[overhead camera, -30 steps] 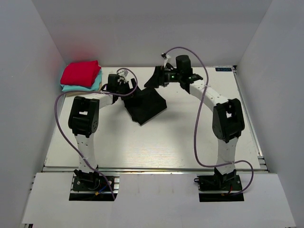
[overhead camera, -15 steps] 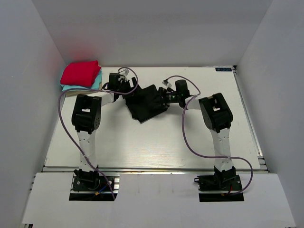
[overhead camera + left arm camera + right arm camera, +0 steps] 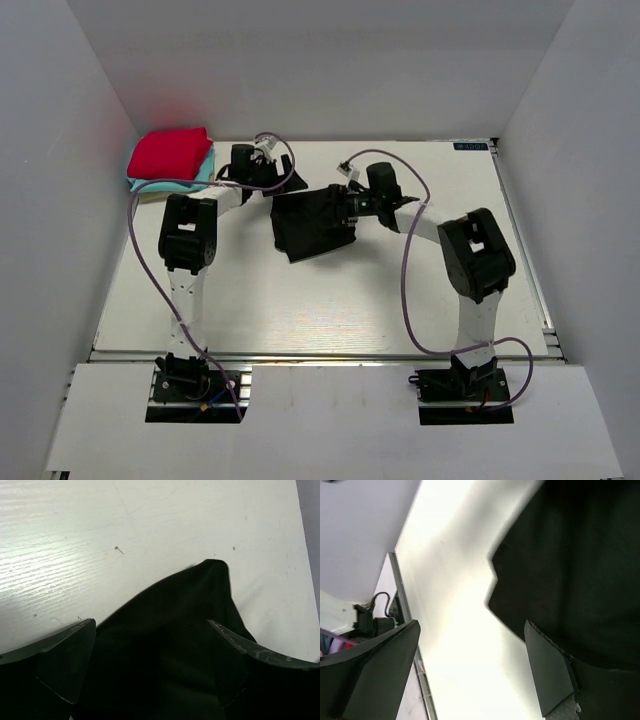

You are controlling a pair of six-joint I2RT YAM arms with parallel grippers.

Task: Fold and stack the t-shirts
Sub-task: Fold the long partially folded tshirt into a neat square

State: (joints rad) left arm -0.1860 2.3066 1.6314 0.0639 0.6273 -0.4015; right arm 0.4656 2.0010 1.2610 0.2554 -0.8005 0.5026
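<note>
Black t-shirt [image 3: 312,222], folded into a near-square bundle with no clear long axis, lies slightly turned on the table [image 3: 300,310], centre-far. Left gripper [image 3: 151,622] gapes wide astride its left edge. Right gripper [image 3: 471,625] gapes wide at its right edge.

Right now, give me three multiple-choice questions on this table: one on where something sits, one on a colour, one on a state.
1. The stack of folded cloth shirts sits: A far left corner; B far right corner; C near edge.
2. Its top shirt is: A teal; B red; C black.
3. The left gripper is: A shut; B open; C out of view.
Answers: A, the top view shows it far left; B, red lies over the teal shirt; B, its fingers stand apart either side of the large black cloth t-shirt.
</note>
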